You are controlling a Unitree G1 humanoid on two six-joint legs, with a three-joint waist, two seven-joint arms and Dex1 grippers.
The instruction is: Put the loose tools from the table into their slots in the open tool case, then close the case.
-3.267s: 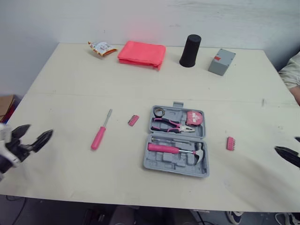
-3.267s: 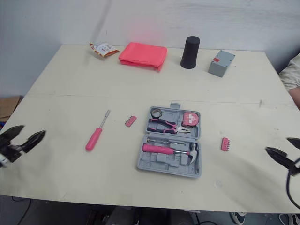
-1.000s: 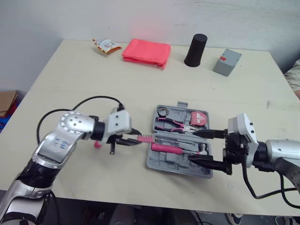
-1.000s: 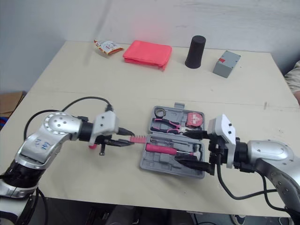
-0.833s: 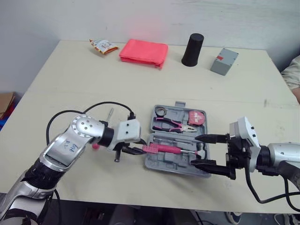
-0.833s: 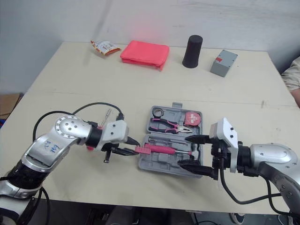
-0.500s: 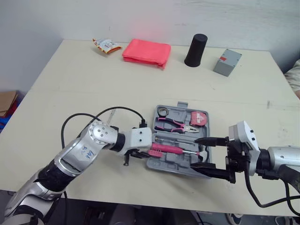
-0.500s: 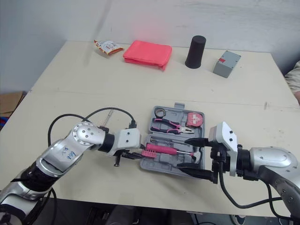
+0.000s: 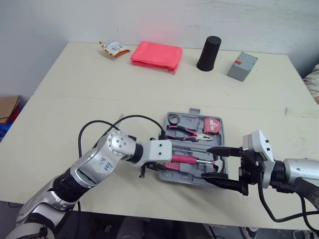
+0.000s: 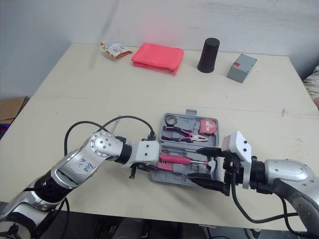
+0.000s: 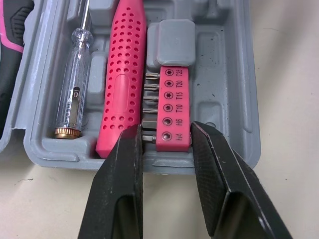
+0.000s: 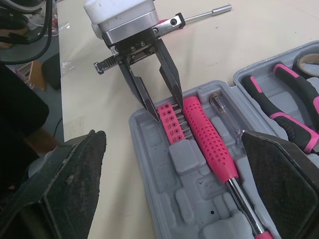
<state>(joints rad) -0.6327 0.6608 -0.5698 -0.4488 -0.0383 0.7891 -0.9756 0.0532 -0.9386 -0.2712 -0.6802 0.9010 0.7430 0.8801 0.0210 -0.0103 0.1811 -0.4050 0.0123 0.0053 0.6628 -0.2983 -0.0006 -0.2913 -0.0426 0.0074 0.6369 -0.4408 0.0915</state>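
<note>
The grey tool case (image 12: 149,159) lay open just right of the middle of the head views, on the pale table (image 9: 75,89). The left gripper (image 11: 167,132) reached in from the lower left, down at the case's near left corner. Its fingers (image 11: 124,164) were closed on the end of the pink bit holder (image 11: 172,107), one against the bit ends and the other against the holder's outer edge. The bit holder lay inside the case, in the recess just beside the hammer's pink handle (image 11: 122,84). A clear-handled screwdriver (image 11: 75,84) lay on the handle's other side.

The right gripper (image 9: 207,162) came in from the lower right. Its fingers (image 12: 70,189) were spread wide apart, holding nothing, with their tips over the case's right end near the hammer head.

In the upper half of the case sat the pink-and-black pliers (image 9: 187,134). The pink tape measure (image 9: 212,125) was to their right and a small roll of tape (image 9: 173,118) at the upper left corner. In the right wrist view, the metal shaft of a loose screwdriver (image 12: 207,13) lay on the table beyond the left gripper.

Along the top of the frame stood a snack packet (image 9: 113,48), a folded pink cloth (image 9: 155,56), a black cup (image 9: 209,53) and a small grey box (image 9: 242,66). A person's sleeve (image 9: 313,82) showed at the right edge.
</note>
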